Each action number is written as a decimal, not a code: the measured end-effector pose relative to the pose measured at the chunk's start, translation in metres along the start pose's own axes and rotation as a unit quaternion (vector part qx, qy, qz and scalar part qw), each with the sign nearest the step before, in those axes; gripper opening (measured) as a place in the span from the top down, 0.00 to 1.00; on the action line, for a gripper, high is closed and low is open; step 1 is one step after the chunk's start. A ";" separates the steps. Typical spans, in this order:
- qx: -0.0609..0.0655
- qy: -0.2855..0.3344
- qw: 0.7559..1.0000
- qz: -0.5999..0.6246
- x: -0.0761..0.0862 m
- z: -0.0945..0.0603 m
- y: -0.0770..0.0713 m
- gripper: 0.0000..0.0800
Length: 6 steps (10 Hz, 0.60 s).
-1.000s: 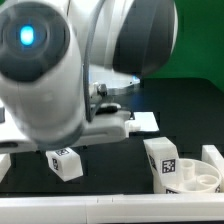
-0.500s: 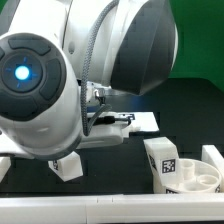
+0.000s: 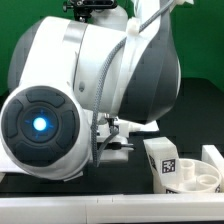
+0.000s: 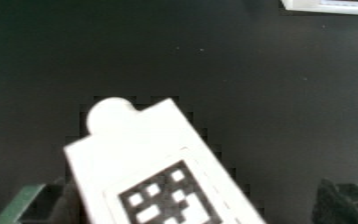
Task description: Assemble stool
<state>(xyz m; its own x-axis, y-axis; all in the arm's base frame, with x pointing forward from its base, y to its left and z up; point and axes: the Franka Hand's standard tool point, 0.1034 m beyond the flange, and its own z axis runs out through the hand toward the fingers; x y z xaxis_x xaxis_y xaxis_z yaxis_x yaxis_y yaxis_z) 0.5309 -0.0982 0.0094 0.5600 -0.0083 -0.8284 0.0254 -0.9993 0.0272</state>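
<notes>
The fingers (image 4: 37, 205) stand apart with nothing clamped. A white tagged leg (image 4: 158, 165) of the stool lies on the black counter (image 4: 194, 60) in the gap between them, nearer one finger than the other and, as far as the wrist view shows, touching neither. Taking the line from fingertip to fingertip as nine to three, the leg's long axis runs from about five to eleven, with its rounded end toward eleven. I judge the wrist needs a small turn and a sideways shift before it can close squarely on the long flanks. In the exterior view the arm (image 3: 90, 110) hides all but a sliver of this leg. The seat (image 3: 205, 182) sits at about four o'clock, with a second leg (image 3: 163, 160) upright at its edge; whether it is socketed I cannot tell. The marker board (image 3: 150, 126) shows as a sliver behind the arm. The counter around the leg is matte and bare, giving room to descend.
</notes>
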 end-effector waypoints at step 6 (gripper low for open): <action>0.001 0.005 1.000 0.008 0.003 0.001 0.004 0.49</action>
<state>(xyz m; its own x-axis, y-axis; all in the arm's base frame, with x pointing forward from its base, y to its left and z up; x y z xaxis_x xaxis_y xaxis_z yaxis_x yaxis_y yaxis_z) 0.5319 -0.1025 0.0068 0.5692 -0.0243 -0.8219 0.0139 -0.9991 0.0392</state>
